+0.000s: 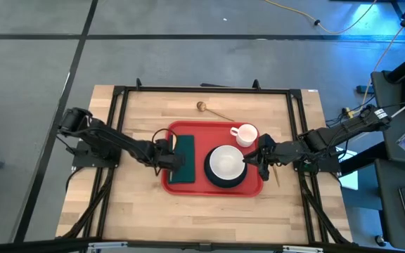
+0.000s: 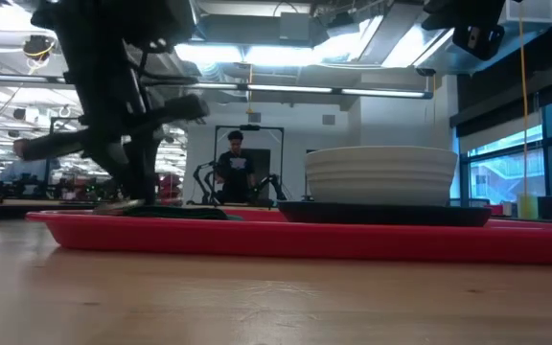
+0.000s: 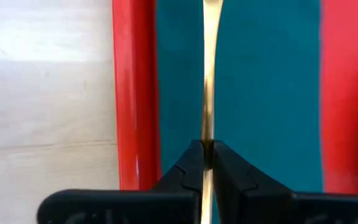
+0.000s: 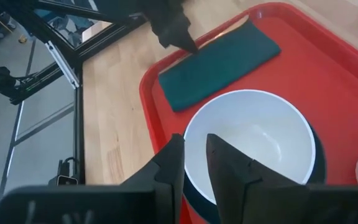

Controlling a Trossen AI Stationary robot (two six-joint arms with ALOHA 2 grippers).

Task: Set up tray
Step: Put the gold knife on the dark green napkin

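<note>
1. In your left wrist view, the gold utensil [image 3: 207, 93] runs off the picture's edge, so you cannot tell what kind it is.
2. In your low view, the tray [image 2: 257, 235] is cut off at the right edge.
3. The person [image 2: 234, 168] behind the table is small but can be made out.

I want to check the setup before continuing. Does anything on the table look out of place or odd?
Two gold utensils lie on the bare wooden table, outside the large red plastic tray. The dark green cloth, white bowl and white cup sit neatly.
</note>
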